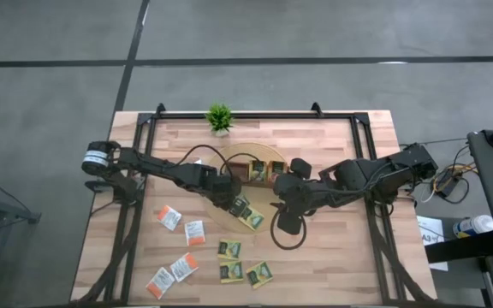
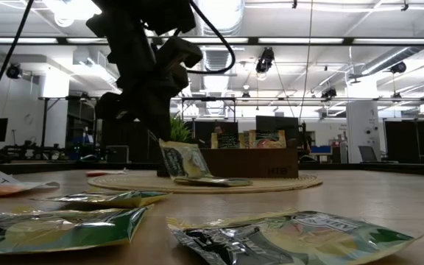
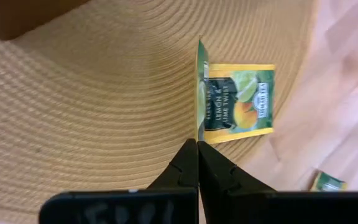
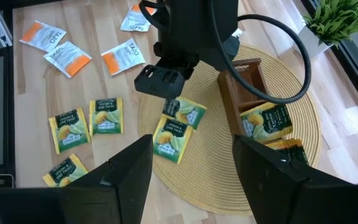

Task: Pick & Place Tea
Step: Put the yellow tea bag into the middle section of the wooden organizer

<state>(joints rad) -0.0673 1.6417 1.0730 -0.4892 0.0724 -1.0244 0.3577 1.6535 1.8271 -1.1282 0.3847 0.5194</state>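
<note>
Here we pinch a dark green-and-yellow paper tea sachet [image 3: 199, 93] on edge in our shut left gripper [image 3: 197, 149], above the round woven straw mat [image 3: 92, 106], likely bound for the brown wooden compartment tray [image 4: 244, 84]; our right gripper [image 4: 191, 165] hovers nearby, half open and empty.

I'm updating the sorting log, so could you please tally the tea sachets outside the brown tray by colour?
white-and-orange sachets: 5
green-and-yellow sachets: 5, one of them pinched in the left gripper
Total: 10
</note>
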